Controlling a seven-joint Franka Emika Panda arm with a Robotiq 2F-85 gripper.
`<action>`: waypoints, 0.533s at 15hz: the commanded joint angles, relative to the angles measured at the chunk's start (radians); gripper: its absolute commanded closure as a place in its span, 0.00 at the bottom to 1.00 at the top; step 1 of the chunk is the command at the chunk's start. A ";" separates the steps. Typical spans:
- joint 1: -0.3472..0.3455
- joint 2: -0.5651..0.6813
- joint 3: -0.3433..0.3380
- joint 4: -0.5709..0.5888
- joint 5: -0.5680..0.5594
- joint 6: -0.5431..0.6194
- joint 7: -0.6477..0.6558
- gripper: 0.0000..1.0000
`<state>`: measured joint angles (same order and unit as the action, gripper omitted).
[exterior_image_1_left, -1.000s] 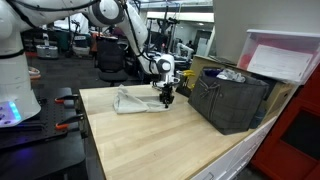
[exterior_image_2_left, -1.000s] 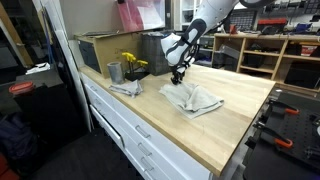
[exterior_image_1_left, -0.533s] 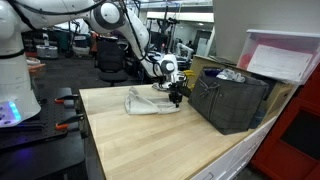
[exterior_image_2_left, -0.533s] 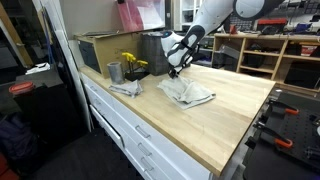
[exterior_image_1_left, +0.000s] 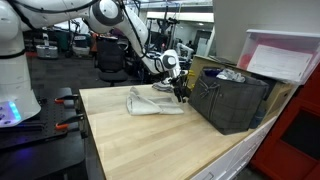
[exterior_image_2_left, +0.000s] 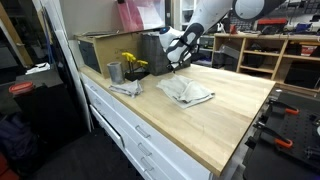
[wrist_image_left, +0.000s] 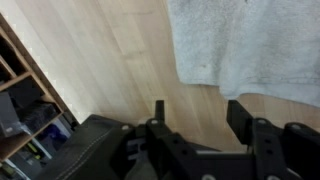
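A pale grey cloth (exterior_image_1_left: 152, 102) lies crumpled on the wooden table (exterior_image_1_left: 150, 145); in an exterior view the cloth (exterior_image_2_left: 187, 92) sits near the table's middle. My gripper (exterior_image_1_left: 181, 97) hangs just past the cloth's edge on the side of the black crate (exterior_image_1_left: 230, 100), and it also shows from the side (exterior_image_2_left: 176, 66). In the wrist view the gripper (wrist_image_left: 200, 112) is open, with bare wood between its fingers. There the cloth (wrist_image_left: 250, 40) lies apart from the fingertips, beyond them.
The black crate holds crumpled items and stands close beside the gripper. A metal cup (exterior_image_2_left: 115, 72) beside yellow-handled tools (exterior_image_2_left: 132, 64) and a second small cloth (exterior_image_2_left: 125, 88) sit near the table's corner. A dark bin (exterior_image_2_left: 161, 55) stands behind them.
The gripper pulled the cloth toward the black crate, then opened and let it go. It now sits slightly higher, off the cloth's edge.
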<state>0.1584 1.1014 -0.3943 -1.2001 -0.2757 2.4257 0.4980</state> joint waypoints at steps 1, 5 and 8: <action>0.045 -0.099 -0.032 -0.118 0.004 -0.129 0.131 0.02; -0.003 -0.238 0.065 -0.285 0.058 -0.236 0.084 0.00; -0.056 -0.334 0.127 -0.423 0.109 -0.253 0.038 0.00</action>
<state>0.1537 0.9144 -0.3328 -1.4354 -0.2124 2.1839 0.5919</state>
